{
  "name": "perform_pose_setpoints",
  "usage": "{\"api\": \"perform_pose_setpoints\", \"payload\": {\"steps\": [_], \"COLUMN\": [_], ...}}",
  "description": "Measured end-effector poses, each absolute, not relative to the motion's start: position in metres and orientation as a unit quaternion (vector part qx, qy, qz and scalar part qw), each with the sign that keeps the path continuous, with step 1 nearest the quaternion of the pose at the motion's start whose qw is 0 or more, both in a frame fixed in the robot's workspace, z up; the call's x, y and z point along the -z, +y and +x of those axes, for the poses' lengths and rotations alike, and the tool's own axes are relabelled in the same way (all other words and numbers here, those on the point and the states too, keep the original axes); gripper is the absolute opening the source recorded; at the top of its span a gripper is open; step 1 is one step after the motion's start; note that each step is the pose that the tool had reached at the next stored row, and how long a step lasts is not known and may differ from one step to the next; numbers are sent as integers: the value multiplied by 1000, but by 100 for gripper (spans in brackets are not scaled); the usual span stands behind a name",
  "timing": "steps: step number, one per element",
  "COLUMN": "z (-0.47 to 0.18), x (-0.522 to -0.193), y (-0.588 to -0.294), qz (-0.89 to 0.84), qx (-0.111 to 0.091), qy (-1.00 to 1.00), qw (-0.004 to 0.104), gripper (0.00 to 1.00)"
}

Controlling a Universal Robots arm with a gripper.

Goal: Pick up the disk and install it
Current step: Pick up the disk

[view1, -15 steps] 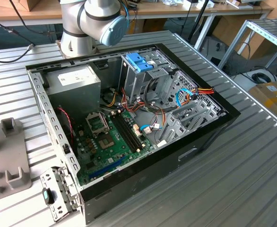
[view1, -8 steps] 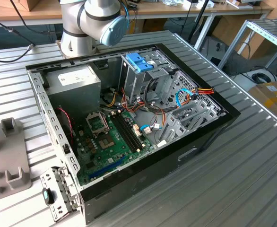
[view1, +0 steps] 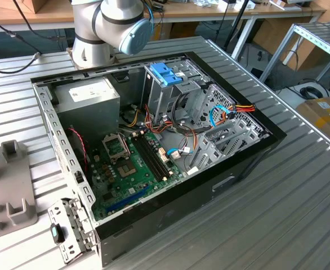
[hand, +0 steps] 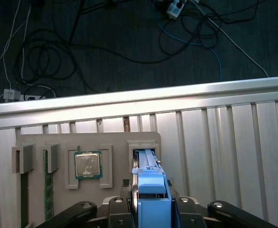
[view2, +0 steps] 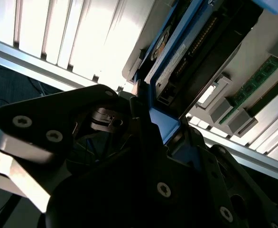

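The disk [hand: 151, 187] stands on edge between my fingers, its blue carrier frame facing the first wrist camera. Its far end sits at a slot [hand: 143, 151] of a grey holder tray [hand: 115, 142]; I cannot tell whether it still rests in the slot. In the second wrist view the disk [view2: 179, 54] shows its white label and dark connector side, with the blue frame [view2: 163, 122] at my gripper [view2: 151, 118]. Both fingers press against the sides of the blue frame, so my gripper [hand: 151, 203] is shut on the disk.
The holder tray also carries a processor chip [hand: 88, 165] and memory sticks [hand: 48, 190] on a slatted metal table [hand: 234, 142]. The open computer case [view1: 227, 185] lies on the table, with a drive cage and blue handle [view1: 166, 73], a power-supply box [view1: 89, 95] and the mainboard [view1: 128, 169].
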State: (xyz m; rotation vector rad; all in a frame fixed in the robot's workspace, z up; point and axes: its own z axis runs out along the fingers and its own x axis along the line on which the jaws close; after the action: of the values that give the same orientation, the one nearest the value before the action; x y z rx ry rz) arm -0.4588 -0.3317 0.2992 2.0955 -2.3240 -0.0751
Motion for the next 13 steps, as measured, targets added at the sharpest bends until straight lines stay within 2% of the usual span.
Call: {"api": "perform_pose_setpoints", "payload": {"steps": [13], "z": [-459], "x": [-312], "y": [-332], "qz": [669], "qx": [24], "qy": [-742], "qw": [6], "gripper": [37]}}
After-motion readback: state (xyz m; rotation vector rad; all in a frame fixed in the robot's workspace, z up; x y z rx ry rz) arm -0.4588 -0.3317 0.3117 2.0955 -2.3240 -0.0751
